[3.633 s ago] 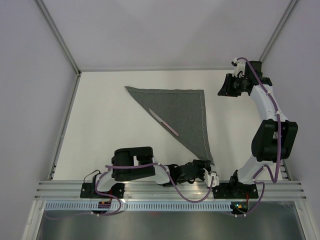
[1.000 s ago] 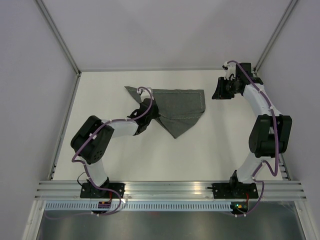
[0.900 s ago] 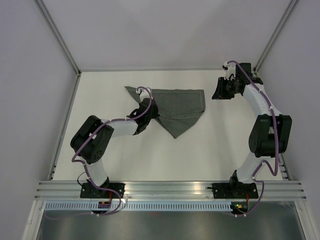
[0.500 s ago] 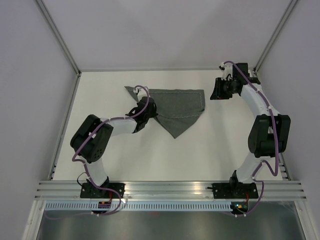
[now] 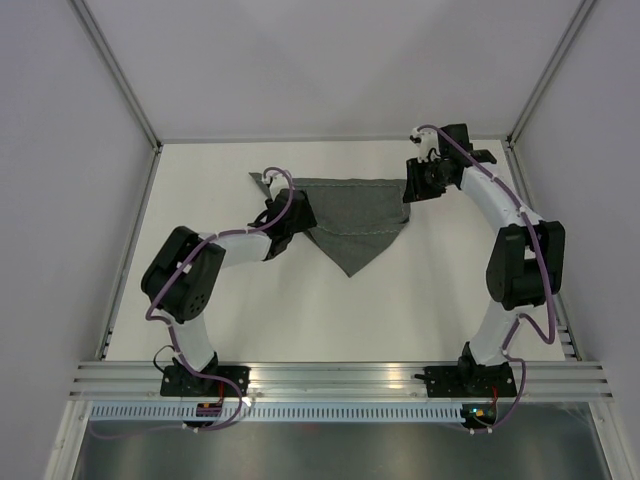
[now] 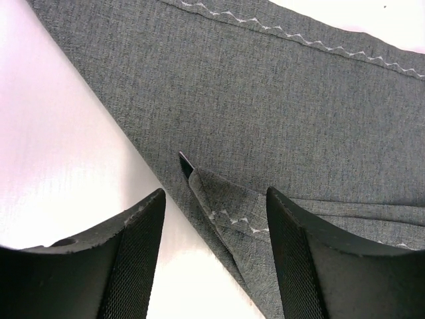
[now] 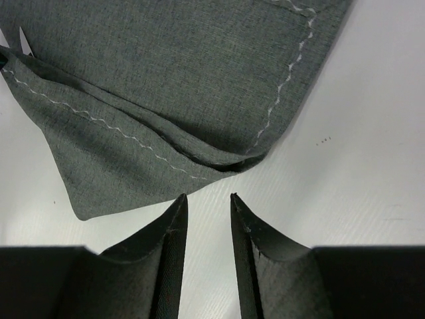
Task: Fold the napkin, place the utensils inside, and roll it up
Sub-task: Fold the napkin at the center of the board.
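Folded napkin (image 5: 355, 215) lies upper centre on the worktop (image 5: 300, 300), with the utensils hidden, presumably inside. The left tool (image 6: 214, 197), released, straddles a loose fold corner. The right tool (image 7: 206, 199), narrowly parted and empty, hovers at the right-hand fold. Risk: an uneven pinch skews the roll and lets the utensils slide out.

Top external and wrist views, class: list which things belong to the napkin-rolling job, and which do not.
Job:
napkin
utensil, only its tip peeking from the fold
left tool, open
right tool, open

Not the job:
table
metal rail at the near edge
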Controlling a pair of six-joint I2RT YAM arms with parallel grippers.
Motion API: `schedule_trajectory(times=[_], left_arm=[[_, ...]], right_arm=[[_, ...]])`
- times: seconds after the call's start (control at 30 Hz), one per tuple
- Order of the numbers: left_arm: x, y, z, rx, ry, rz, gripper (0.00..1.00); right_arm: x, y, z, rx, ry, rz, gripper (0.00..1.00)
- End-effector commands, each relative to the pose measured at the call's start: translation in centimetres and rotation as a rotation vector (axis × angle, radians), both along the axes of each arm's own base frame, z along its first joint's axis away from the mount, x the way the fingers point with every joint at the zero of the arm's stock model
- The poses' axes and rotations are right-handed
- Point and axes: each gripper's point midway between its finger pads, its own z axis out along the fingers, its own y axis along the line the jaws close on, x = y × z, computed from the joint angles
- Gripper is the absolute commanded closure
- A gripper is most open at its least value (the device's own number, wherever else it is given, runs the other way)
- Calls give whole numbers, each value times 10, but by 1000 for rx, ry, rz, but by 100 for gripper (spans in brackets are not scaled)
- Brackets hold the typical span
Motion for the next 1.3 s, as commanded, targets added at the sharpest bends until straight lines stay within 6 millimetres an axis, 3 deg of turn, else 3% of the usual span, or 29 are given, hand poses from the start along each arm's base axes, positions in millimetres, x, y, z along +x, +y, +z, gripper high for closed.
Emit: schedule_trajectory(times=[0.0, 0.17, 0.43, 0.73, 1.03, 1.27], left_arm=[[8, -1, 33, -20, -54, -4, 32], [1, 3, 51, 9, -75, -34, 34], [-3, 1, 39, 29, -33, -69, 46], [-6, -42, 53, -123, -67, -250, 52], [-5, -55, 24, -161, -14, -278, 54], [-1, -46, 4, -166, 28, -249, 54]], right_arm=[[6, 14, 0, -49, -7, 58, 62], [-5, 54, -19, -67, 42, 185, 61], [-26, 91, -56, -55, 157, 292, 63], [-21, 94, -89, -69, 229, 291, 64], [-9, 92, -105, -105, 237, 270, 64], [2, 91, -107, -128, 221, 243, 65]])
